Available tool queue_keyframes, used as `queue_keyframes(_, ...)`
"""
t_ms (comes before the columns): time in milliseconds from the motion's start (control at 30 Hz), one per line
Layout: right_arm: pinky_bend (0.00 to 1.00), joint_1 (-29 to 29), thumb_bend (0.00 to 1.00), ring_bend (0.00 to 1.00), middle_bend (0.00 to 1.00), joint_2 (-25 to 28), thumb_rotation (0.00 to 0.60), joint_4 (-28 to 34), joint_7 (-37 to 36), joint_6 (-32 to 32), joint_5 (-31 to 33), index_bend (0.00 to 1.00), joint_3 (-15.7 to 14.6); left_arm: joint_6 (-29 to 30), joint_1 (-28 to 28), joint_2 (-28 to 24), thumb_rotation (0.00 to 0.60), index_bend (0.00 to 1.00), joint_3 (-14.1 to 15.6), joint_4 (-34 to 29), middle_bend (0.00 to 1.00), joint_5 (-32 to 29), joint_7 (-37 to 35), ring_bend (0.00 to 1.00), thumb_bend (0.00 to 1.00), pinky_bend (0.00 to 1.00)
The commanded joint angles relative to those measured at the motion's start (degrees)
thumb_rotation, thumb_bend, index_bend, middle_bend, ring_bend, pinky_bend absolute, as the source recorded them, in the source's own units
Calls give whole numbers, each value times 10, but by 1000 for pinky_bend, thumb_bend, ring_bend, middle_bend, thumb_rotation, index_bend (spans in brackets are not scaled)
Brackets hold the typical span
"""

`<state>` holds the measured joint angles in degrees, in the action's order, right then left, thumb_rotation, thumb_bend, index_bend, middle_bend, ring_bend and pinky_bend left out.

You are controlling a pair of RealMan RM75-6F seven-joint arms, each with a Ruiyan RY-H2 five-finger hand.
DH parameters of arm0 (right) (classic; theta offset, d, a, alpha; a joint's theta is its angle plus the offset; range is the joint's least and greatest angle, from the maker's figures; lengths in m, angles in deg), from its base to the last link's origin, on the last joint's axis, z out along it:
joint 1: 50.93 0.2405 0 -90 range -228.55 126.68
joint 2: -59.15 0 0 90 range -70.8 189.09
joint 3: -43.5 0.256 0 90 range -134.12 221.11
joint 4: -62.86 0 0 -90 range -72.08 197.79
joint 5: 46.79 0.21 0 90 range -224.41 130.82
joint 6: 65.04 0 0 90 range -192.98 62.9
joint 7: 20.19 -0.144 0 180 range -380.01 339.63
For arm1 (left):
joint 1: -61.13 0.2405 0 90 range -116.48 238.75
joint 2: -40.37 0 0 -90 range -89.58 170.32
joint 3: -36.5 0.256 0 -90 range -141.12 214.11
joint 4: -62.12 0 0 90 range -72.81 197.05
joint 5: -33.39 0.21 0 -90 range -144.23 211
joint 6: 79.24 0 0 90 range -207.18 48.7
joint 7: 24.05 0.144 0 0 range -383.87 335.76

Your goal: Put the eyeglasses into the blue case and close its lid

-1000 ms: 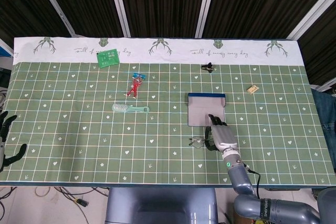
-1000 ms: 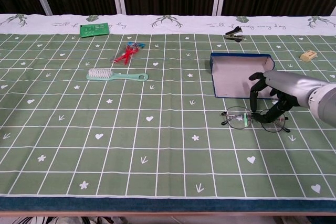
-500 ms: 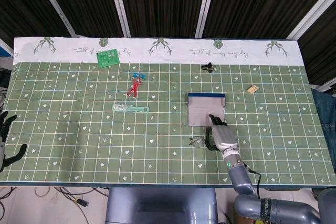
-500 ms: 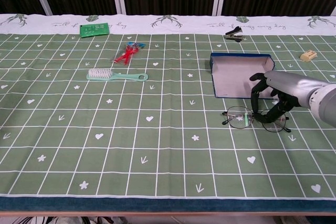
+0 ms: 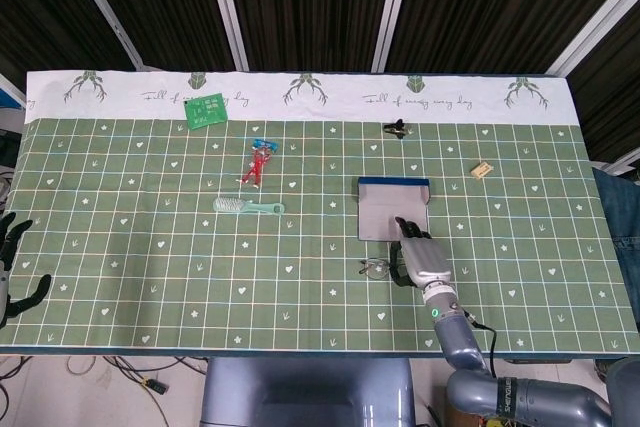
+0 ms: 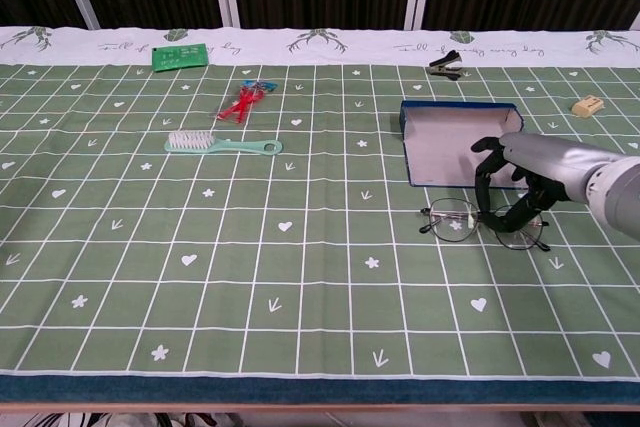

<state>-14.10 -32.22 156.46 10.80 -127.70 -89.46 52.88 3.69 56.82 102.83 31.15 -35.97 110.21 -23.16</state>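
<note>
Faintly legible — cursive script along tablecloth (image 6: pixel 300 247) border

The right hand (image 6: pixel 517 183) has a smooth silver-grey back and black fingers (image 6: pixel 484 179); behind it a grey wrist carries a small green light, then a blue-grey arm with a thin black cable. The left hand (image 5: pixel 10 265) is black throughout — slender, segmented fingers.

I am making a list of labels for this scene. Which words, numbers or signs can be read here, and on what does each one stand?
"Full of energy every day", uncertain cursive, printed twice on the tablecloth's white border.
Green card: white markings, too small to read.
No other text is visible.
</note>
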Motion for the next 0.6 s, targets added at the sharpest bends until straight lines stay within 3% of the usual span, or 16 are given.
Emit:
queue_keyframes(33, 191, 7, 544, 57, 33, 10, 600, 9, 7, 4, -4, 623, 3, 0, 0, 0, 600, 108, 0, 0, 0, 0, 0, 0, 329, 0)
queue_keyframes(233, 191, 26, 544, 58, 33, 45, 600, 23, 19, 12, -32, 630, 17, 0, 0, 0, 600, 108, 0, 0, 0, 0, -1, 0, 329, 0)
queue_keyframes(600, 179, 67, 543, 38, 0, 85, 600, -27, -5, 75, -52, 655, 41, 1, 0, 0, 600, 109, -1, 0, 0, -2, 0, 0, 329, 0)
